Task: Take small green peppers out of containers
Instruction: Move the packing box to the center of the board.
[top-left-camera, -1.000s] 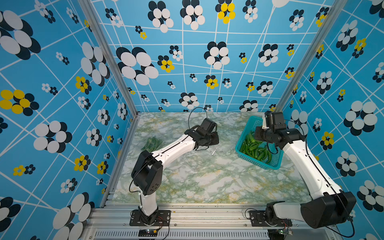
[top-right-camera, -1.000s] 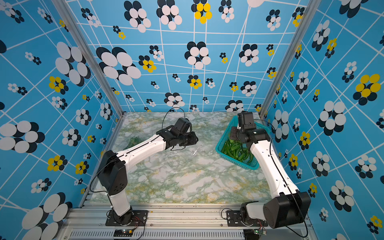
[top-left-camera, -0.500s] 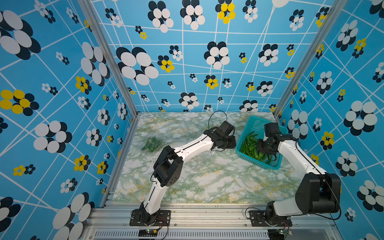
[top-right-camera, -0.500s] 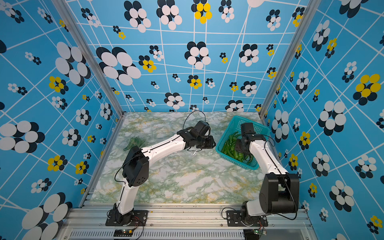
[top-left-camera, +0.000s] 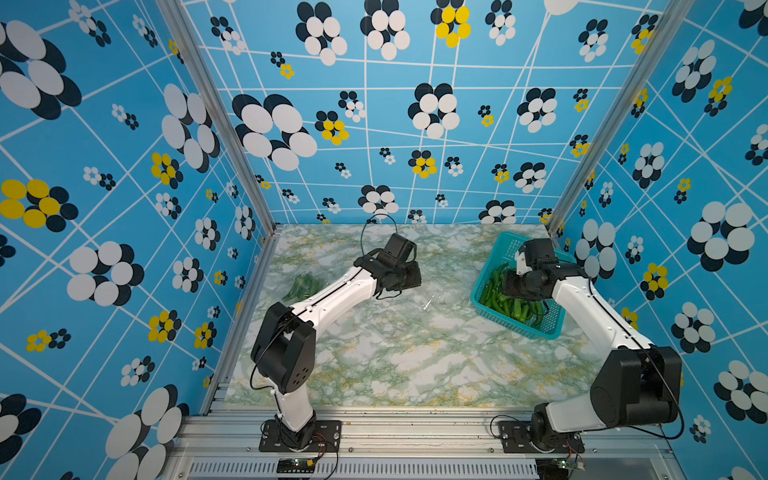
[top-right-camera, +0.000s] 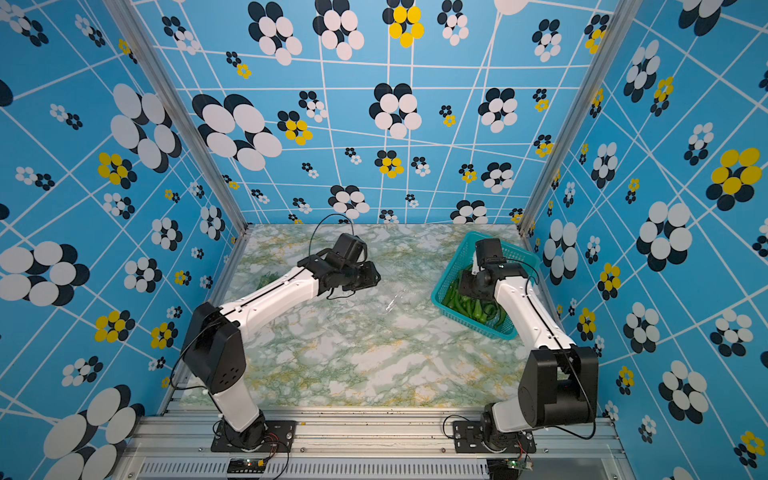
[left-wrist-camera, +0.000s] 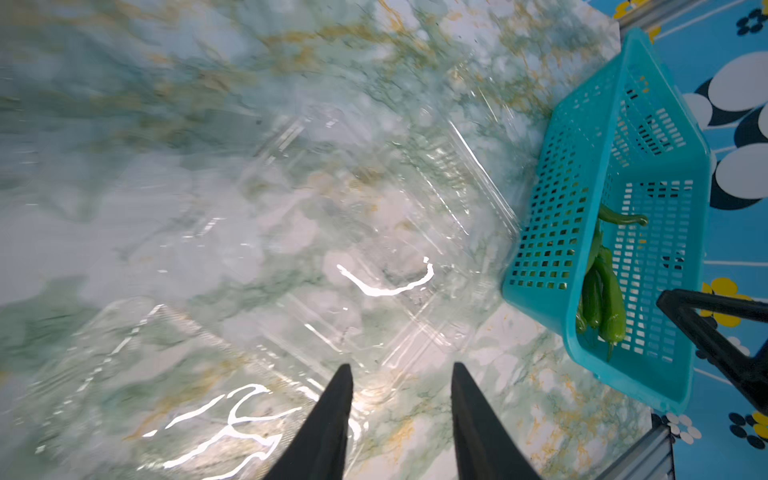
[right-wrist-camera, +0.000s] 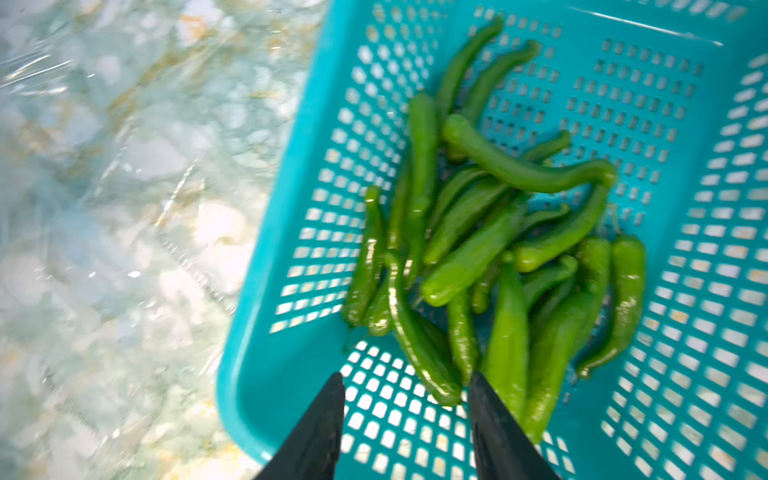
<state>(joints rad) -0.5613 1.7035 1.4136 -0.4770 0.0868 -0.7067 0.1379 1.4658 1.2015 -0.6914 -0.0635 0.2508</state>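
left tool: jaws apart, empty, over clear ribbed plastic clamshell container, centre of marbled desk | right tool: jaws apart, empty, above slender glossy green peppers in teal perforated plastic basket, desk's far right corner

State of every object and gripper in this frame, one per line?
clear container: open, empty
second container: holds peppers
teal basket: holds a pepper heap
left gripper: open, empty, over clear container
right gripper: open, empty, above teal basket

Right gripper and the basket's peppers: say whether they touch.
Cannot tell. In the right wrist view one pepper ends right beside the open right gripper; blur hides any gap.
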